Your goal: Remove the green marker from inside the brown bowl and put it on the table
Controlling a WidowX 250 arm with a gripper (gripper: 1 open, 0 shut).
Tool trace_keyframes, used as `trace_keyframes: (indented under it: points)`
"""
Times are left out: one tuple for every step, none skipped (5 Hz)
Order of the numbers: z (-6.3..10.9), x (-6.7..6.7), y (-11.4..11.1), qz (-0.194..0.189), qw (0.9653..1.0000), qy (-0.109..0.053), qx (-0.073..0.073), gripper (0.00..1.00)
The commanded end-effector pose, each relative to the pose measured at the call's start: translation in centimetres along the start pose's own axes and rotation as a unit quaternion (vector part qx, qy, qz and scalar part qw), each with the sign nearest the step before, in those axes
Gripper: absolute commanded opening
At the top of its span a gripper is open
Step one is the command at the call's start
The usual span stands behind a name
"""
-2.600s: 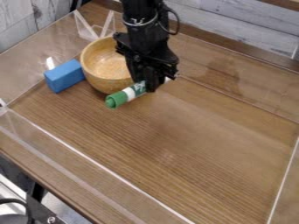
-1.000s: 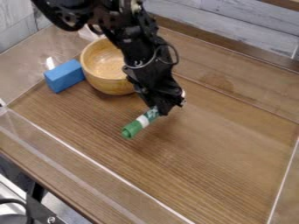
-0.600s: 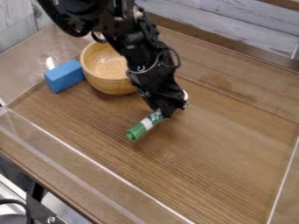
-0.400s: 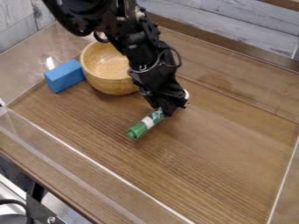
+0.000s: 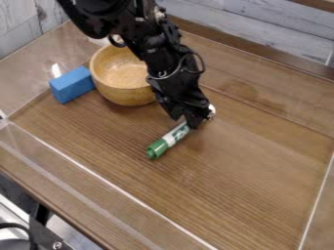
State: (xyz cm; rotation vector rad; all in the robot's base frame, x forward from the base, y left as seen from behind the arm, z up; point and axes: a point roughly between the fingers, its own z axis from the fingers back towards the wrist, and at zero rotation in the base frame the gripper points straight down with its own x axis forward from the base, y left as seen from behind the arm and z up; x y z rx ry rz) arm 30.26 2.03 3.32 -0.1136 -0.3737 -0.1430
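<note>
One camera looks down at an angle on the table point(image 5: 248, 186), a glossy brown wood-grain top with clear plastic walls point(image 5: 39, 142) along its edges. A black robot arm point(image 5: 131, 24) comes in from the upper left of the frame and slants down toward the middle of the picture.

The green marker point(image 5: 167, 142) lies flat on the table just below the middle of the frame, outside the bowl. It runs diagonally, its green end pointing to the lower left and its other end reaching up to the right, under the tip of the arm. Its white middle label with green print is visible.

The gripper point(image 5: 193, 117) sits right at the upper right end of the marker, pointing steeply down. Its fingers look parted rather than pressed onto the marker, though the dark parts blur together and whether they touch it cannot be told.

The brown bowl point(image 5: 111, 83), round, pale tan and thick-walled, stands at the upper left, well apart from the marker. Its smooth inside holds nothing that can be seen, and the arm covers part of its right rim. A blue block point(image 5: 70, 84) rests just left of the bowl, close against its wall
</note>
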Motion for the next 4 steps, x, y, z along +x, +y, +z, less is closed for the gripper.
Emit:
trace_keyframes:
  points:
    - [1.16,1.77,0.85,-0.001,0.9996,-0.027,0.012,0.00]
    - [1.17,1.78,0.97,-0.001,0.9995,-0.027,0.013,0.00]
    - [0.95,1.52,1.05,0.000,0.9996,-0.027,0.011,0.00]
    - [0.74,1.21,1.00,0.000,0.9996,-0.027,0.007,0.00]
